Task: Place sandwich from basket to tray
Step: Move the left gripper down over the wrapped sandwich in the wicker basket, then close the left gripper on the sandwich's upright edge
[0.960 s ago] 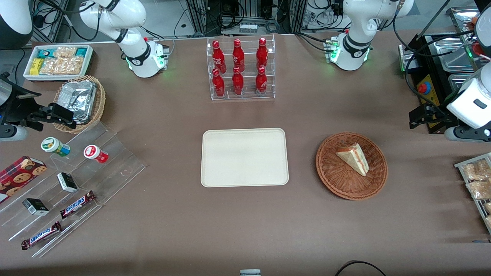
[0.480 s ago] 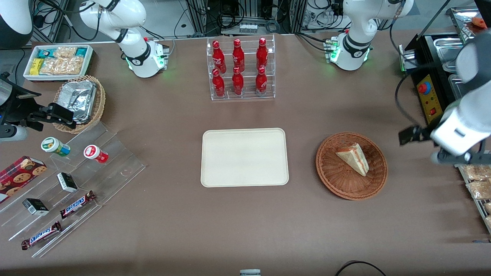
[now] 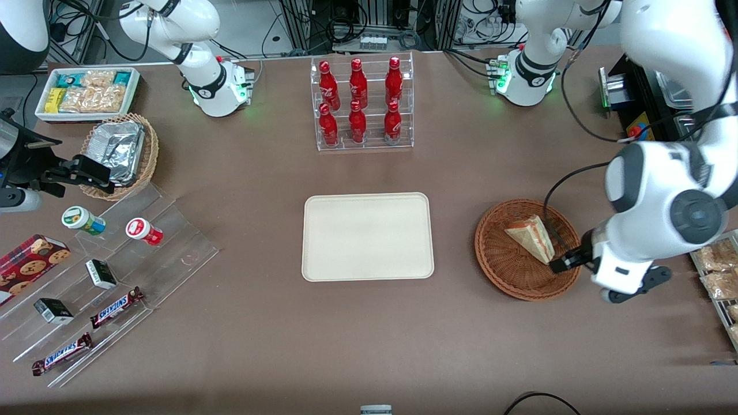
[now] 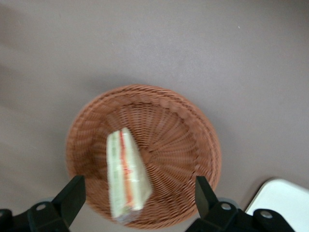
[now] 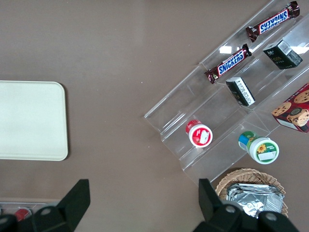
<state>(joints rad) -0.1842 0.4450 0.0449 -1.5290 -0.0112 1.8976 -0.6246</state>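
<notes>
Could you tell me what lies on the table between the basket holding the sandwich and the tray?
Nothing: the front view shows only bare tablecloth between the basket and the tray. The end effector hangs open above the sandwich.

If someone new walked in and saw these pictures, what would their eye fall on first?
Probably the big white working arm, its open gripper hovering above the basket, where the sandwich lies. Next, the bare cream tray mid-table beside the basket, and the rack of red bottles farther from the front camera than the tray.
</notes>
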